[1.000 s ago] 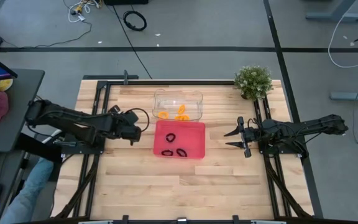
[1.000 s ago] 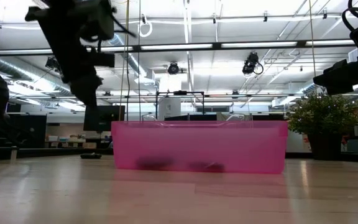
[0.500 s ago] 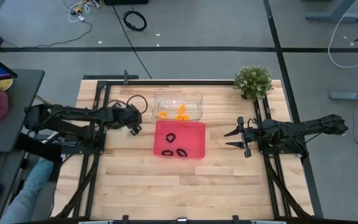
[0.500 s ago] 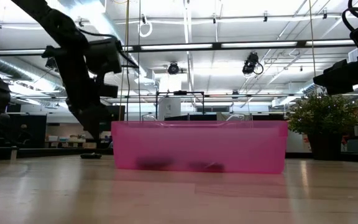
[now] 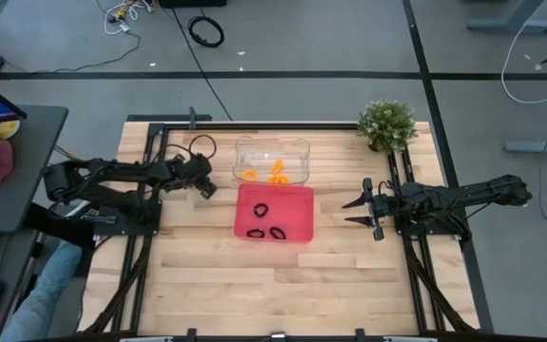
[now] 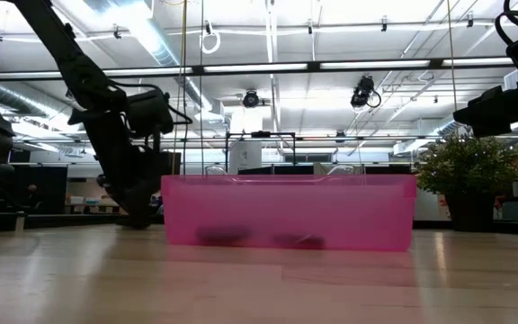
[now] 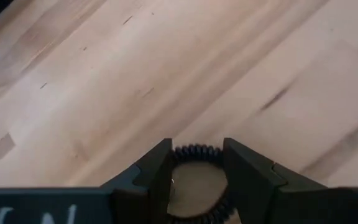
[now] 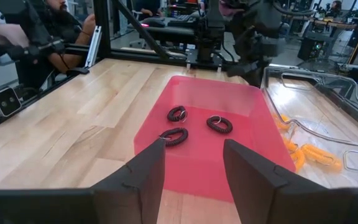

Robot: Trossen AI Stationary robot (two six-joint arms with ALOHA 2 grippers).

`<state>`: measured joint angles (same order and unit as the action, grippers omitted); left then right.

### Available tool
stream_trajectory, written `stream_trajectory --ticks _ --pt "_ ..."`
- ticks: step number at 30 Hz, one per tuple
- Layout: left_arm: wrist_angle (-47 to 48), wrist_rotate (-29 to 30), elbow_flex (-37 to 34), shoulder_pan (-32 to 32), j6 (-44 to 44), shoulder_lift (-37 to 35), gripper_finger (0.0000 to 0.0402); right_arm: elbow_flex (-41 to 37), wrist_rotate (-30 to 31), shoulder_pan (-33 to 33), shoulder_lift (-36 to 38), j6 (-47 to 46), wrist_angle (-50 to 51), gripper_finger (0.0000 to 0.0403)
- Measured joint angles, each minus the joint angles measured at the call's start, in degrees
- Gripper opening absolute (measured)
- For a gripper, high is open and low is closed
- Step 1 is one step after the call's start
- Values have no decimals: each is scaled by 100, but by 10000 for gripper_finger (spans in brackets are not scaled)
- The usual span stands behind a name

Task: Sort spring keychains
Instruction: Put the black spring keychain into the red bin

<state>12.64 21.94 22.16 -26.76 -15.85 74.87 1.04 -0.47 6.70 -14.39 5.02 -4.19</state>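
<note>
A: Where the left wrist view looks past its own two dark fingers [image 7: 160, 177], a small black coiled spring keychain [image 7: 196, 153] sits between them on the pale wooden desk [image 7: 104, 93]. The fingers stand partly apart, straddling the loop; I cannot tell whether they grip it yet.

B: What changed over the last second?

A: The left gripper [image 5: 204, 186] swung from beside the pink plastic tray [image 5: 300, 194] toward the desk's far side and came down low; the low view has it just beside the tray's wall. My reading: it is reaching for a stray black loop.

B: The others?

A: Three black spring keychains [image 5: 272, 222] lie in the pink tray, unmoved. Orange spring keychains [image 5: 266, 174] lie in the clear plastic container [image 5: 292, 145] just behind it.

B: And the right arm?

A: The right gripper [image 5: 357, 212] waits at the desk's right side, fingers partly open, empty, unmoved. If this loop reaches the pink tray, sorting is probably nearly finished.
</note>
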Motion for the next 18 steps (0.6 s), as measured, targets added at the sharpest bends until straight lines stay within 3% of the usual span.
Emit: stream_trajectory --ticks 5,10,18 --pt "-220 -211 4 -138 319 315 117 0 -2 0 0 0 -2 166" --pt "-38 -668 125 -143 479 364 14 0 -1 -1 0 0 -2 166" --pt "427 -572 381 309 305 398 3 0 -2 0 0 0 -2 166"
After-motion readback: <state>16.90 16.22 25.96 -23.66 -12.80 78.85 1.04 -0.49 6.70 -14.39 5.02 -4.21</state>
